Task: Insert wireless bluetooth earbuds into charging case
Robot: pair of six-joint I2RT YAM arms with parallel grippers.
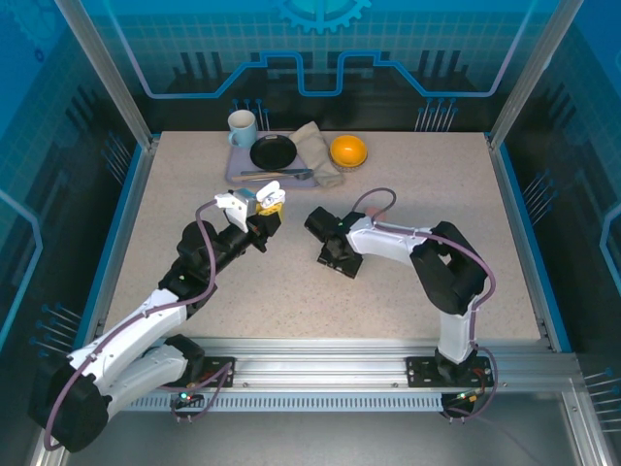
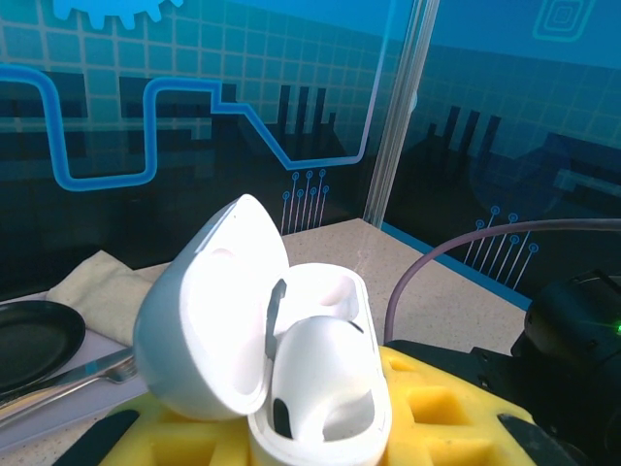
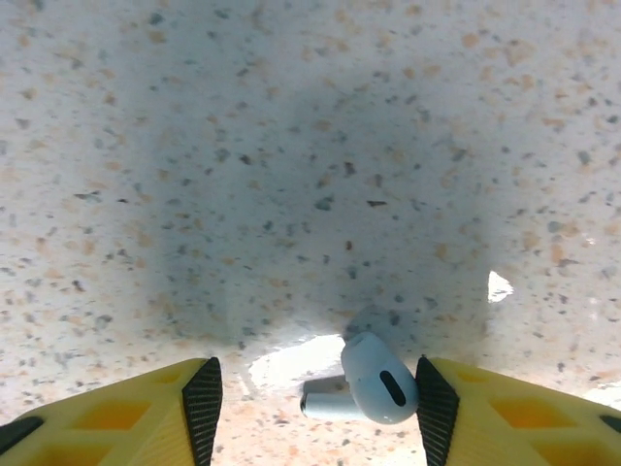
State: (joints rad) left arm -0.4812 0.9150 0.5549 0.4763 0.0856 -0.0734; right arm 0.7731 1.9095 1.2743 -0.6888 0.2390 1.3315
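Left gripper [image 1: 260,206] clamped on the open white rounded plastic charging case [image 2: 291,369]. Right gripper [image 3: 320,413], half open and empty, straddles a white plastic earbud [image 3: 376,379] on the speckled table [image 3: 291,146], offset toward three o'clock; we should centre before closing.

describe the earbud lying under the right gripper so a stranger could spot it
On the speckled table, find the right gripper and its yellow fingers. Between them, beside the pad on the image's right, lies the white earbud: glossy, with a dark oval slot and short stem, unlike the matte speckled surface around it.
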